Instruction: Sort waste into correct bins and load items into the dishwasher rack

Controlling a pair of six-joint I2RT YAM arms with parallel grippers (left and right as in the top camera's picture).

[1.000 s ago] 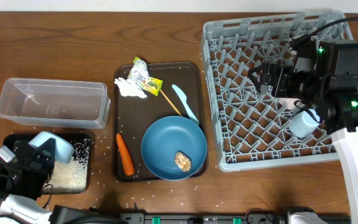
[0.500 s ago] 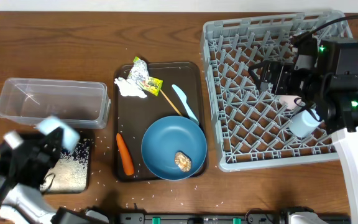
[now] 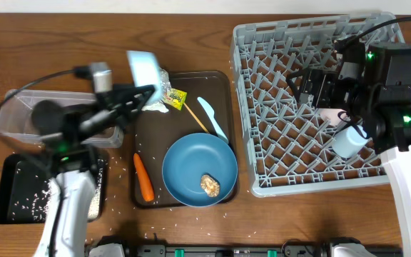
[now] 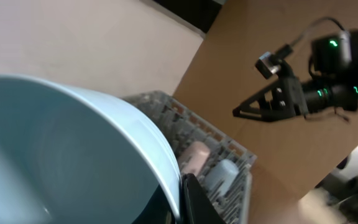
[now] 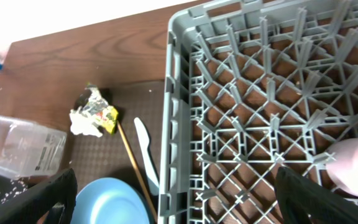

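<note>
My left gripper point(image 3: 147, 87) is shut on the rim of the pale-blue bowl point(image 3: 143, 67), held high over the brown serving tray's back left corner. The bowl point(image 4: 61, 149) fills the lower left of the left wrist view, and one finger point(image 4: 191, 199) presses its rim. My right gripper point(image 3: 307, 87) is open and empty over the grey rack point(image 3: 262, 107); its jaws point(image 5: 179, 205) are well inside the rack's left wall. A pinkish-white cup point(image 3: 330, 114) and a light-blue cup point(image 3: 348, 141) lie in the rack. The dark-blue plate point(image 3: 191, 168) holds a brown lump point(image 3: 210, 184). I see silver foil by the yellow-green wrapper.
The brown serving tray point(image 3: 148, 143) also holds a carrot point(image 3: 143, 176), a yellow-green wrapper point(image 3: 170, 91), a white tissue point(image 3: 150, 105), a light-blue utensil point(image 3: 212, 118) and a thin stick. The clear tub point(image 3: 20, 114) sits behind the black tray point(image 3: 9, 178) with rice. Rice grains lie scattered around.
My left arm has lifted the bowl off the black tray and swung it up and right, over the serving tray's corner. Rice stays in the black tray. The right arm has not moved.
</note>
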